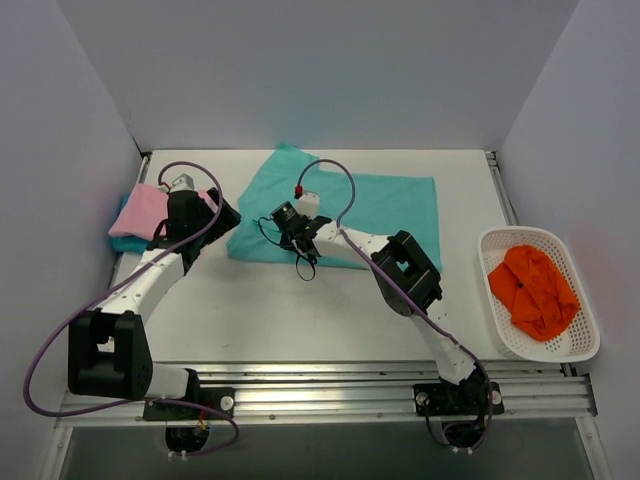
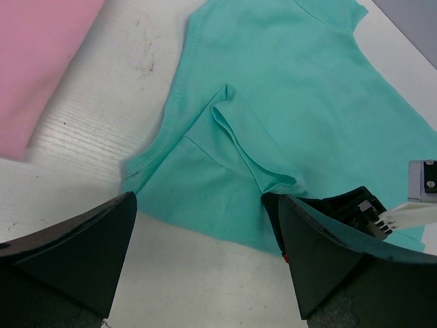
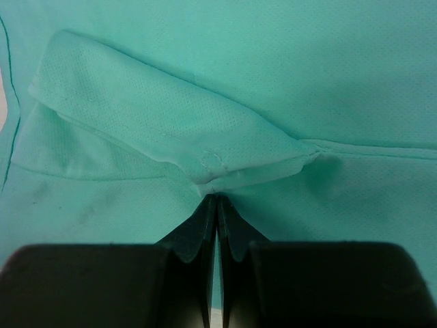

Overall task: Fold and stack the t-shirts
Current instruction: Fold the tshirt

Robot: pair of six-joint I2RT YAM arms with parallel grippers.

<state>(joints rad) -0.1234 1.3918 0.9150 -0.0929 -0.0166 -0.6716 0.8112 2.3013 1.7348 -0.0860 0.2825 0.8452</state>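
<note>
A mint-teal t-shirt (image 1: 385,205) lies spread flat in the middle of the table. My right gripper (image 1: 288,224) is at its left part, shut on a folded sleeve hem of the mint-teal t-shirt (image 3: 205,160); the fingertips (image 3: 217,199) pinch the fabric. My left gripper (image 1: 228,215) is open and empty, well above the shirt's near left corner (image 2: 205,205), which also shows in the left wrist view (image 2: 287,89). A pink t-shirt (image 1: 145,210) lies folded at the far left on a darker turquoise one (image 1: 124,243). The pink one also shows in the left wrist view (image 2: 34,61).
A white mesh basket (image 1: 500,238) stands at the right edge with an orange cloth (image 1: 532,290) in it. White walls close in the back and both sides. Bare table (image 1: 300,310) lies in front of the shirt. The right arm's wrist (image 2: 372,208) is close to my left fingers.
</note>
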